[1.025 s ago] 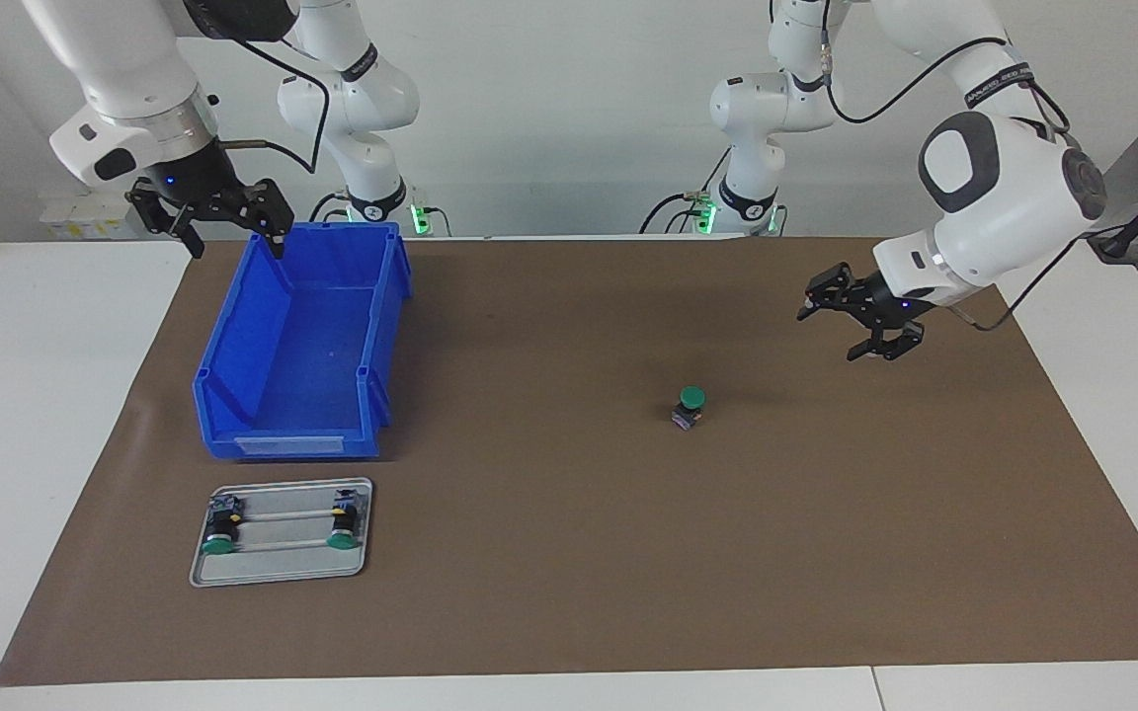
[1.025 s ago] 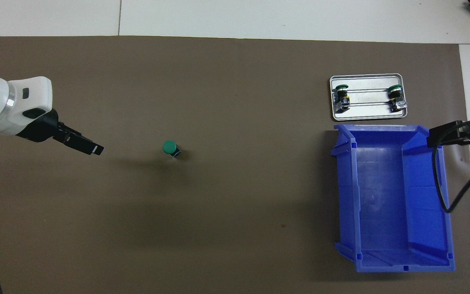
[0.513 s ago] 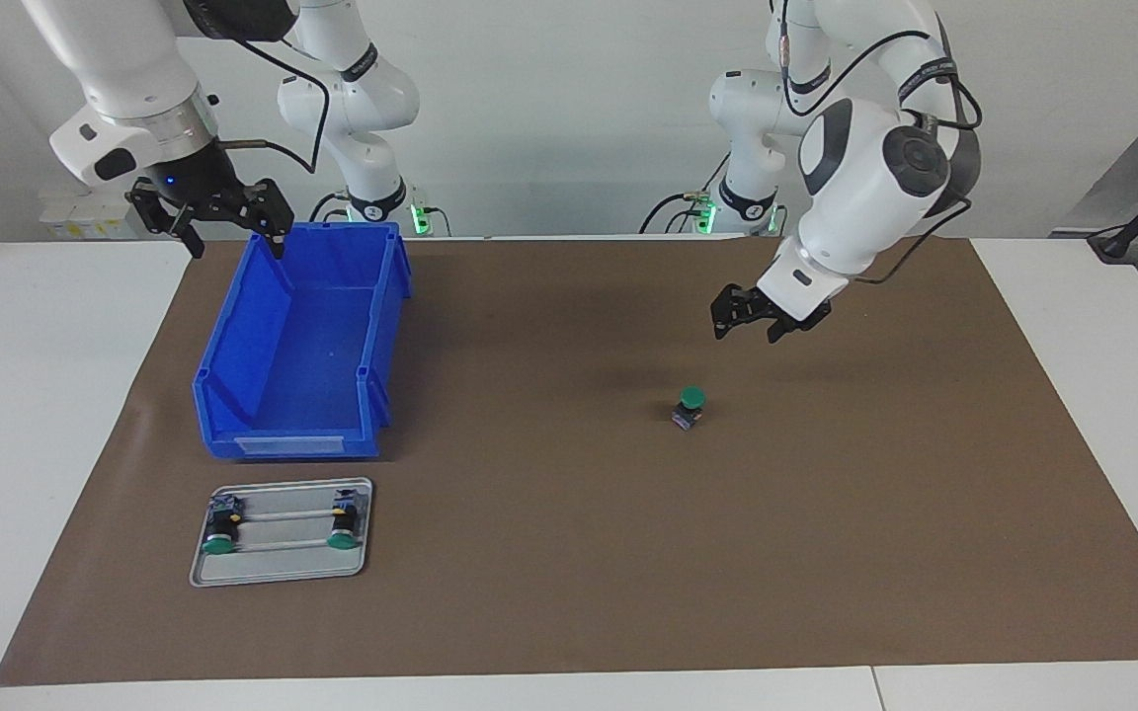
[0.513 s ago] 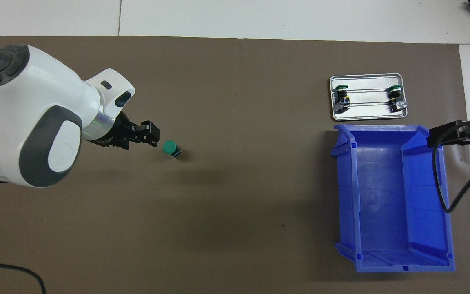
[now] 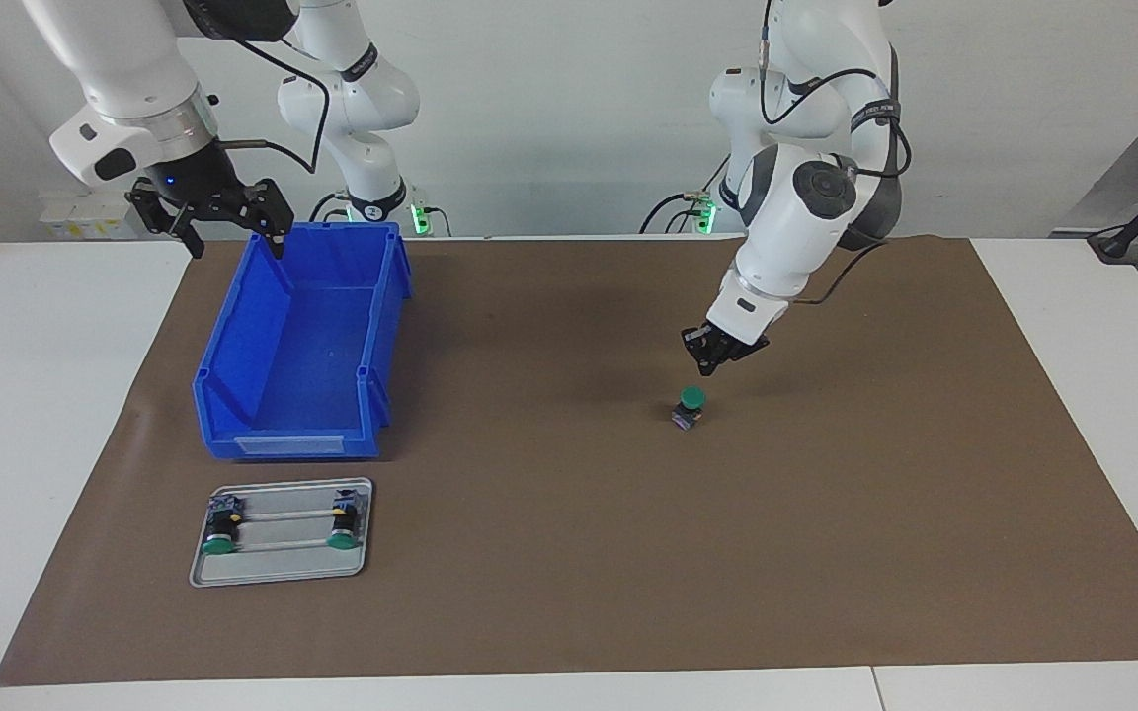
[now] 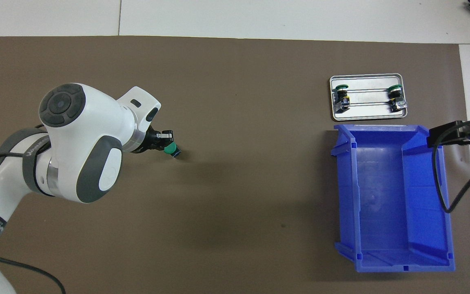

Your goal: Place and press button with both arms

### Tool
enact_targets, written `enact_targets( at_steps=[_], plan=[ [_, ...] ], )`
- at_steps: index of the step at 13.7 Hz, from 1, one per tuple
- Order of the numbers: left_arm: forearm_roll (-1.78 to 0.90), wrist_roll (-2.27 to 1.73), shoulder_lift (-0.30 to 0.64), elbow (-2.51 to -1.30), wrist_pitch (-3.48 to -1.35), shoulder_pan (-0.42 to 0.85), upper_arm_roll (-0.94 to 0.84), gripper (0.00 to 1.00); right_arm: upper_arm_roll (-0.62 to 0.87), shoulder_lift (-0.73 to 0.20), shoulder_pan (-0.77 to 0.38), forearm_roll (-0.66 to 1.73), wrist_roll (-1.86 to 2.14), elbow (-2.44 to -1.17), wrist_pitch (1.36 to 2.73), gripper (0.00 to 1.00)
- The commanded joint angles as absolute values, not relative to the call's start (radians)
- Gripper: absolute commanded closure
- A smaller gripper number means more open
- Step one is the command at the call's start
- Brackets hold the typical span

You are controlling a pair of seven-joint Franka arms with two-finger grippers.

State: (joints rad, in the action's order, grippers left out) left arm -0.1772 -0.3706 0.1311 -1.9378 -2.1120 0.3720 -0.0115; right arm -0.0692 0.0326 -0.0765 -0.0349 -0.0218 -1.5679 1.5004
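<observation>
The button (image 5: 690, 404) stands upright on the brown mat (image 5: 569, 553), green cap up, toward the left arm's end of the table; it also shows in the overhead view (image 6: 171, 148). My left gripper (image 5: 708, 365) hangs just above it, tips pointing down at the cap with a small gap, fingers shut. In the overhead view the left gripper (image 6: 165, 143) covers the cap's edge. My right gripper (image 5: 233, 242) waits open and empty over the blue bin (image 5: 302, 346) at its end farther from the robots.
A metal tray (image 5: 278, 573) lies on the mat farther from the robots than the bin. Two more green-capped buttons (image 5: 220, 530) (image 5: 342, 523) lie on their sides on it. The bin is empty. White table surrounds the mat.
My left arm swung in from its end of the table to over the button, came down, and its fingers closed. The right arm and the button stayed still.
</observation>
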Motion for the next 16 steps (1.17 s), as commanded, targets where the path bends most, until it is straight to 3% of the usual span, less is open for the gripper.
enact_targets(
  at_steps=[1,7,16],
  plan=[
    [-0.129,-0.394,0.158,-1.95,-2.172,0.387,0.002,1.0,-0.063,0.057,-0.072,-0.038,-0.026,-1.595,1.513,0.0],
    [-0.121,-0.394,0.227,-1.948,-2.286,0.387,0.002,1.0,-0.063,0.057,-0.072,-0.037,-0.026,-1.595,1.513,0.0],
    [-0.1,-0.394,0.233,-1.959,-2.289,0.4,0.002,1.0,-0.063,0.057,-0.072,-0.038,-0.026,-1.595,1.513,0.0]
  ],
)
